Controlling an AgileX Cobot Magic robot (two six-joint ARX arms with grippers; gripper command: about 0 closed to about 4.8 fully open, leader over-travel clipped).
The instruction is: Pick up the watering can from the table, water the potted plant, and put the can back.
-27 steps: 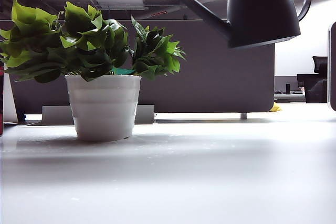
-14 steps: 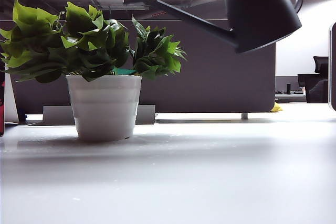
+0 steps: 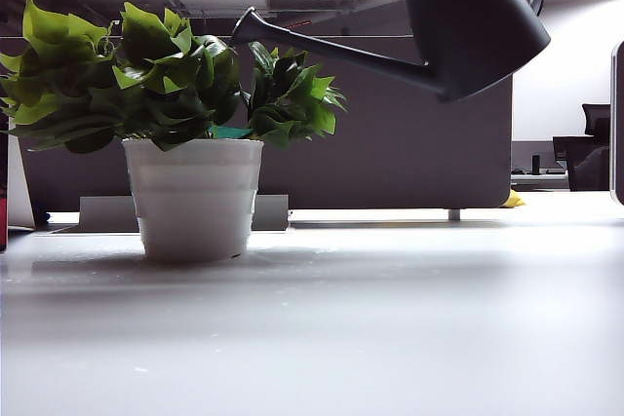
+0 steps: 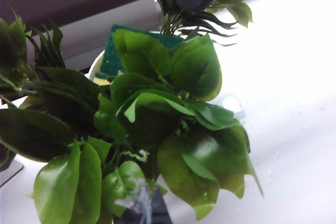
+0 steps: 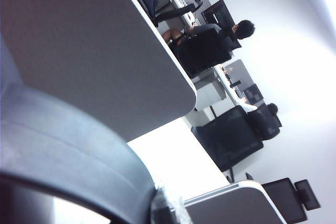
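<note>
The dark grey watering can (image 3: pixel 478 17) hangs tilted high at the right of the exterior view. Its long spout (image 3: pixel 322 46) slopes up and left, and the tip is over the leaves of the potted plant (image 3: pixel 175 85). The plant's white ribbed pot (image 3: pixel 195 197) stands on the table (image 3: pixel 390 319). My right gripper (image 5: pixel 168 211) is shut on the can's loop handle (image 5: pixel 79 150); in the exterior view it is cut off by the top edge. My left gripper (image 4: pixel 142 211) hovers just over the plant's leaves (image 4: pixel 157 114), its fingers together with nothing between them.
A dark grey partition panel (image 3: pixel 409 143) stands behind the table. A green square pad (image 4: pixel 113 51) lies in the pot among the leaves. Office chairs (image 5: pixel 231 135) and desks are far behind. Water drops speckle the tabletop (image 4: pixel 294 129) beside the plant.
The can has tipped further. Its spout has swung down and left, so the tip has come from the top edge to over the plant. The plant has not moved.
</note>
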